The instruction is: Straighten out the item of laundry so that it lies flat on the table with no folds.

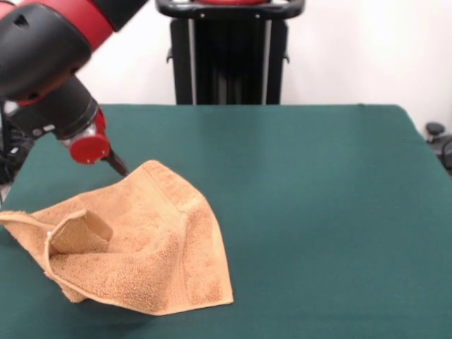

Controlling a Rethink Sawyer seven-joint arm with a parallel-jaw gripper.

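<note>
The orange-tan terry towel (141, 247) lies crumpled at the table's front left in the front view. Its upper part rises into a peak and a small flap (81, 233) is folded over on its left side. A woven band runs down its right portion. The red and black arm comes in from the top left. The gripper (116, 164) shows only as a dark tip below a red cap, right at the towel's raised upper edge. It does not hold the cloth. The dark green table (318, 212) lies under all of it.
The robot's black pedestal (229, 56) stands behind the table's far edge. The towel's left corner reaches close to the table's left edge. A dark object (438, 138) sits past the table's right edge.
</note>
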